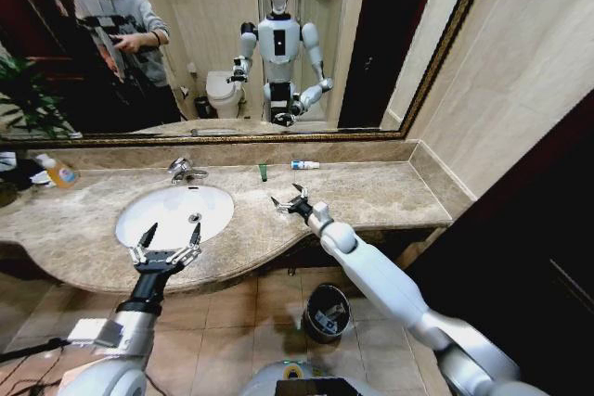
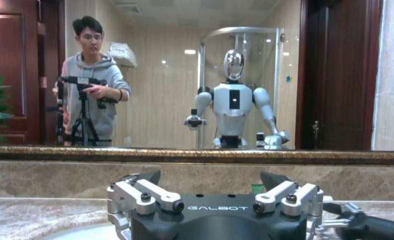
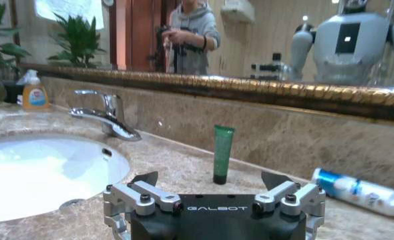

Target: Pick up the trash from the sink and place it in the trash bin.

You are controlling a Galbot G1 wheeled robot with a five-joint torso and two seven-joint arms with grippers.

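Green tube [image 3: 222, 154] — beyond right jaws (spread)

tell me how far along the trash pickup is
Done: the bin on the floor seems to hold some items. In hand: nothing; left pincer is open over the sink, right pincer open above the counter. Left: green tube and blue-and-white tube by the wall.

warm indoor light, wide-angle bending at edges, soft wrist views

Pale grey, rounded right arm [image 1: 390, 285]; both grippers have silver, screw-studded fingers with black tips and black bases lettered GALBOT.
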